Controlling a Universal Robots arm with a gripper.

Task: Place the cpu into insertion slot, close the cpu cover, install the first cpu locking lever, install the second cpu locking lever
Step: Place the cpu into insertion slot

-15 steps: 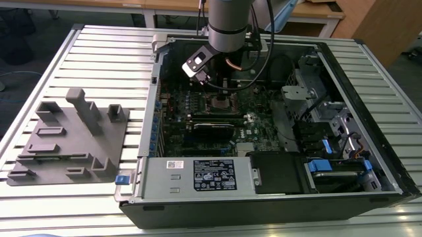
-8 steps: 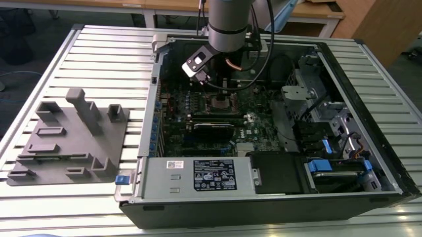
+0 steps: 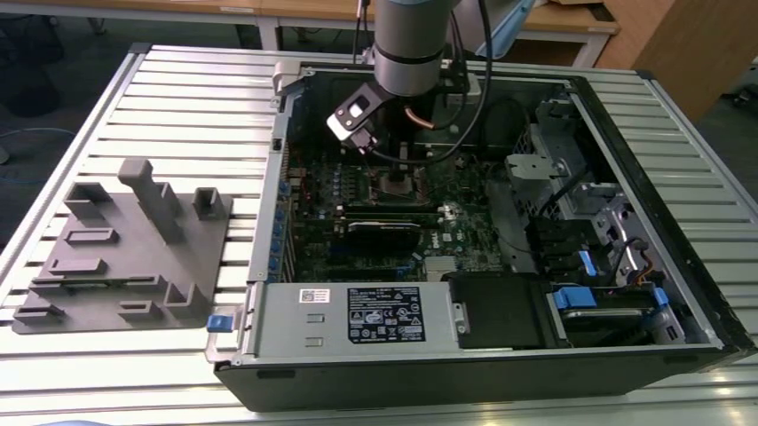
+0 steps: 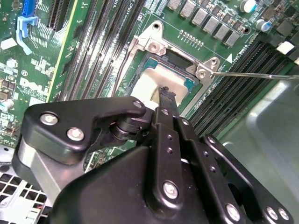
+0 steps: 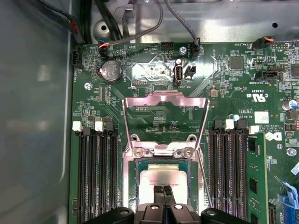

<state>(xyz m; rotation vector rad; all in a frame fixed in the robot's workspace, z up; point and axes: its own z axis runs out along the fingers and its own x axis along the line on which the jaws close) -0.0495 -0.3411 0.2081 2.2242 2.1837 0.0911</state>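
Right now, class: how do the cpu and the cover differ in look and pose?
The cpu is a solid plate; the cover is an open frame, with the board showing through its cut-out middle. The cpu lies seated in the slot; the cover is swung open on its hinge, off the slot. The cpu looks duller, the cover shinier. Both are squarish, silvery metal.

Little print is legible, even on the white label [image 3: 385,314] on the power supply [image 3: 296,335].

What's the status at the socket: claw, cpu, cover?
Status: claw shut, tips at the cpu. Chip lies in the insertion slot. The cpu cover stands open, flipped back.
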